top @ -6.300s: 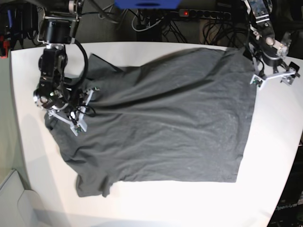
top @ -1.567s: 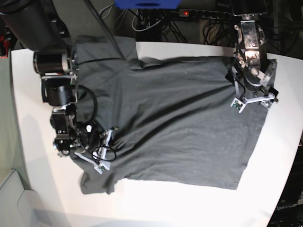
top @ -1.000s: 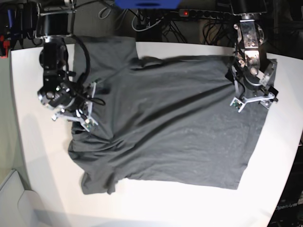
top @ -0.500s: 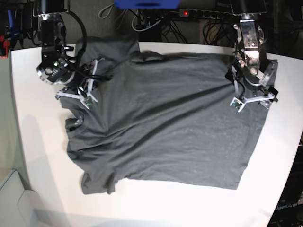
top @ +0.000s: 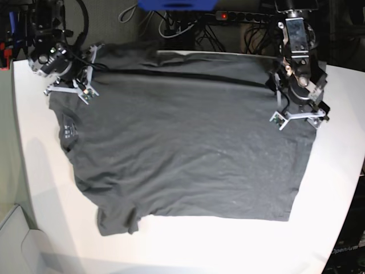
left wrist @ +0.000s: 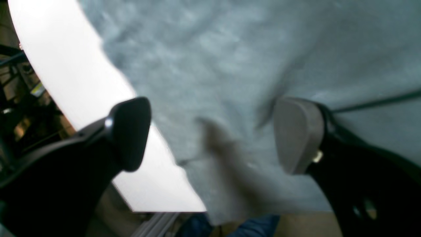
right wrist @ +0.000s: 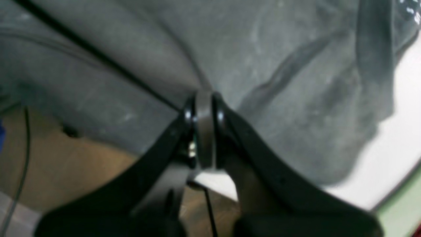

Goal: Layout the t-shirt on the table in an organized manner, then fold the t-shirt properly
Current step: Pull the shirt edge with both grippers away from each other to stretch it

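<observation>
Even overhead light; worktop (top: 188, 245) glares white near the front edge. Both wrist views are soft, blurred throughout; base view sharp.

Dark floor (top: 114, 25) strewn with cables (top: 171, 28) behind.

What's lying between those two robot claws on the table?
In the base view, only the t-shirt spans the stretch between the right gripper and the left gripper, a taut fold running along its far edge.

Charcoal-grey shirt (top: 188, 142) with small white print; matte white bench (top: 336, 171); black arms with pale grey gripper pads (left wrist: 296, 131).
</observation>
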